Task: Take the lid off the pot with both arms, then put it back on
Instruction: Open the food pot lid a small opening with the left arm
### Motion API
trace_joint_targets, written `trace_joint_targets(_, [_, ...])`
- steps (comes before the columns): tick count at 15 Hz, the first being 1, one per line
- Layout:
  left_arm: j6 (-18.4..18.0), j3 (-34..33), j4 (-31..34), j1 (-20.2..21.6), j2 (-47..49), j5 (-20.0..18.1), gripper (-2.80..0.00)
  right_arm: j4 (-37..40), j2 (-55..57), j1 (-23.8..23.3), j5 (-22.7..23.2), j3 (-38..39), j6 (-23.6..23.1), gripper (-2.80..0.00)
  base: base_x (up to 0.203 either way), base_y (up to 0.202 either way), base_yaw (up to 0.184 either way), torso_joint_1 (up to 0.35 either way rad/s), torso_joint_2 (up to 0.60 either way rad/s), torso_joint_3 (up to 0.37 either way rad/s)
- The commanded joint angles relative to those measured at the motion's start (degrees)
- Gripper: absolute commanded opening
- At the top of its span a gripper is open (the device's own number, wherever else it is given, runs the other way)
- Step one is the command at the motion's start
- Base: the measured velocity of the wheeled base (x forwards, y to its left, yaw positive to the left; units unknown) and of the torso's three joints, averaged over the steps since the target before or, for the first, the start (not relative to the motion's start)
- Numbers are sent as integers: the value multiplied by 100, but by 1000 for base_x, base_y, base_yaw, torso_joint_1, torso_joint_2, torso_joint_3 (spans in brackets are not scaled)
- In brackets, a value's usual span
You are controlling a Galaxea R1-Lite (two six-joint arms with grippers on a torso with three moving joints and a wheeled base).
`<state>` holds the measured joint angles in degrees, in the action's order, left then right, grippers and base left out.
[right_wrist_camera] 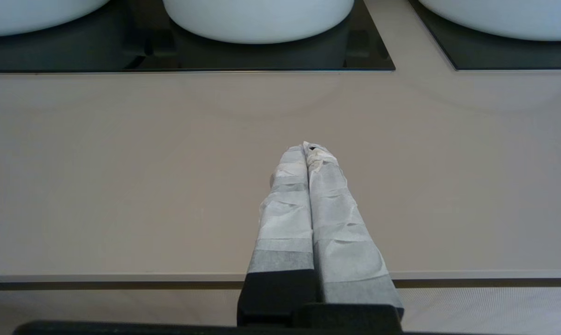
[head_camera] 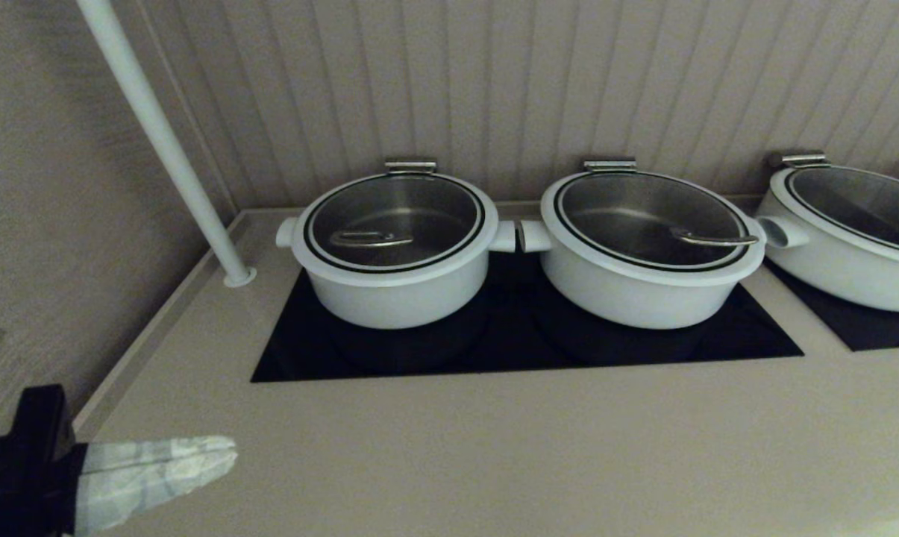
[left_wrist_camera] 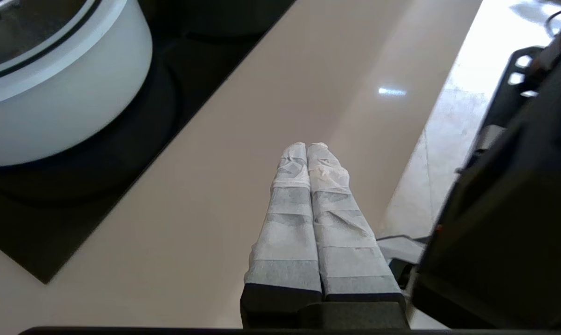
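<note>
A beige table point(head_camera: 494, 447) is seen from above, set against a ribbed wall point(head_camera: 568, 82). A black glass cooktop point(head_camera: 524, 343) is let into the table, and a second black panel point(head_camera: 867, 328) is seen at the right. Three white pots are lined up along the back. The pot point(head_camera: 393, 280), deep and straight-sided, is placed on the left part of the cooktop. A wider, flared pot point(head_camera: 643, 287) is set just beside it, and a third pot point(head_camera: 844, 253) is cut off at the right edge. The lid point(head_camera: 393, 220), clear glass with a white rim and a thin wire handle, is seated on the pot. A white pole point(head_camera: 165, 142) is fixed at the table's back left corner. The left gripper point(head_camera: 229, 451), wrapped in pale tape, is held over the near left corner of the table, well apart from the pot, with its fingers pressed together on nothing. The right gripper point(right_wrist_camera: 307, 146) is shown only in its wrist view, over the table's near edge, likewise clenched and empty.
</note>
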<state>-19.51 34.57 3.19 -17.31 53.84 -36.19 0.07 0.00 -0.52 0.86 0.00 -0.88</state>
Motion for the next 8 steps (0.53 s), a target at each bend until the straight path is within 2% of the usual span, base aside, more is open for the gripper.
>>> trace_joint_targets(1, [-23, 33, -275, -25, 488, 83, -280, -3, 0, 0, 2, 0, 0, -280, 0, 0, 0, 0, 0, 0])
trace_joint_targets(5, [-19, 235, -618, -229, 962, 629, -280, -1, 0, 0, 2, 0, -9, -280, 0, 0, 0, 0, 0, 0])
trace_joint_targets(8, [-7, 425, -656, -238, 1238, 693, -280, 1, 0, 0, 2, 0, -9, -280, 0, 0, 0, 0, 0, 0])
